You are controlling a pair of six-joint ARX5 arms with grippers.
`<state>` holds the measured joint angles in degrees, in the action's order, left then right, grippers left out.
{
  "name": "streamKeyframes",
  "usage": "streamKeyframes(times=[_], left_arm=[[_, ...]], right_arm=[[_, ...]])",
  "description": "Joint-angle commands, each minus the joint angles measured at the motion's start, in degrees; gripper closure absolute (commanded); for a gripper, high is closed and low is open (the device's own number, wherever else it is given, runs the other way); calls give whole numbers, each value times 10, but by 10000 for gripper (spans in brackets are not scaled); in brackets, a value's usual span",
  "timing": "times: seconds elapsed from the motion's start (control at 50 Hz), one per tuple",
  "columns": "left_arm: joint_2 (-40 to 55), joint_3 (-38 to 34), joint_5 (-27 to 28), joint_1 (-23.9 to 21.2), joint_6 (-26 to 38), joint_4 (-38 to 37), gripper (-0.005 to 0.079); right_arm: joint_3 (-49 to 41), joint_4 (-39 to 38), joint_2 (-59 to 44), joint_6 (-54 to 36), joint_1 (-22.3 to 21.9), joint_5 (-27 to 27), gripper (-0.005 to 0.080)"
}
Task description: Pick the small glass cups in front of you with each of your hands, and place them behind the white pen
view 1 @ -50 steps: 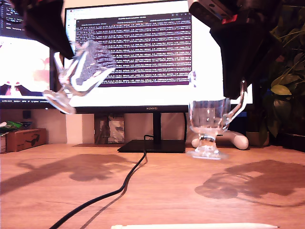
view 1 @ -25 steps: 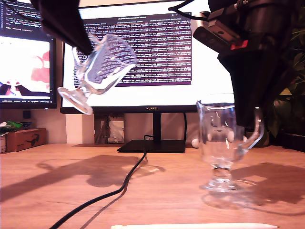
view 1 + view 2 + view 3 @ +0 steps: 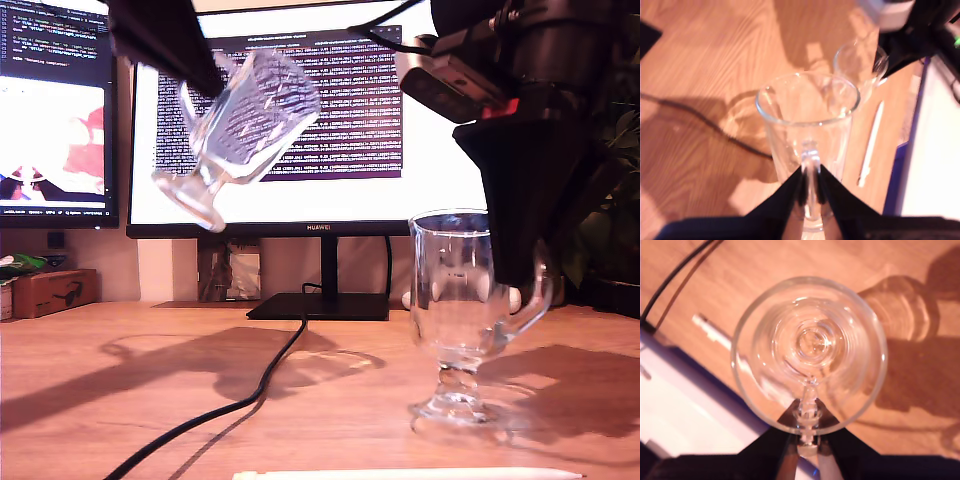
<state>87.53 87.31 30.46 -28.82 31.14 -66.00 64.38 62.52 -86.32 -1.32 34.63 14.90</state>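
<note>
Two clear glass cups are held by their handles. My first gripper is shut on the handle of a cup that hangs tilted high at the exterior view's left. The first wrist view shows that cup at my gripper. My second gripper is shut on the handle of an upright cup at the exterior view's right. That cup's foot is at the table surface. The second wrist view looks straight down into it past the gripper. The white pen lies along the exterior view's lower edge, in front of both cups.
A black cable runs across the wooden table from the monitor stand. A big monitor stands behind. A cardboard box sits at the exterior view's left and a plant at its right.
The upright cup has come closer to the camera and down, from above the table to its surface. The tilted cup has moved rightward and slightly up in the exterior view.
</note>
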Motion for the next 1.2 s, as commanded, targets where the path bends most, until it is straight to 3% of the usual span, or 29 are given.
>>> streamKeyframes(times=[0.0, 0.14, 0.3, 0.48, 0.66, 0.98, 1.18], left_arm=[[-18, 3, 9, -6, -3, 4, 766], [-19, 3, 9, -6, -3, 3, 766], [-22, 3, 10, -6, -7, 2, 766], [-22, 3, 11, -6, -7, 0, 766], [-22, 3, 23, -6, -7, 0, 766], [-22, -3, 49, -6, -7, 0, 766], [-38, -53, 68, -8, 0, 19, 765]], right_arm=[[-17, 8, 0, 5, 7, 2, 765], [-17, 12, 0, 13, 10, 0, 757], [-17, 13, 0, 15, 10, 0, 626], [-17, 23, 0, 15, 12, -1, 597], [-17, 23, 0, 15, 14, 0, 502], [-17, 16, 22, 15, 14, 1, 494], [-17, 20, 91, 16, 4, 2, 476]])
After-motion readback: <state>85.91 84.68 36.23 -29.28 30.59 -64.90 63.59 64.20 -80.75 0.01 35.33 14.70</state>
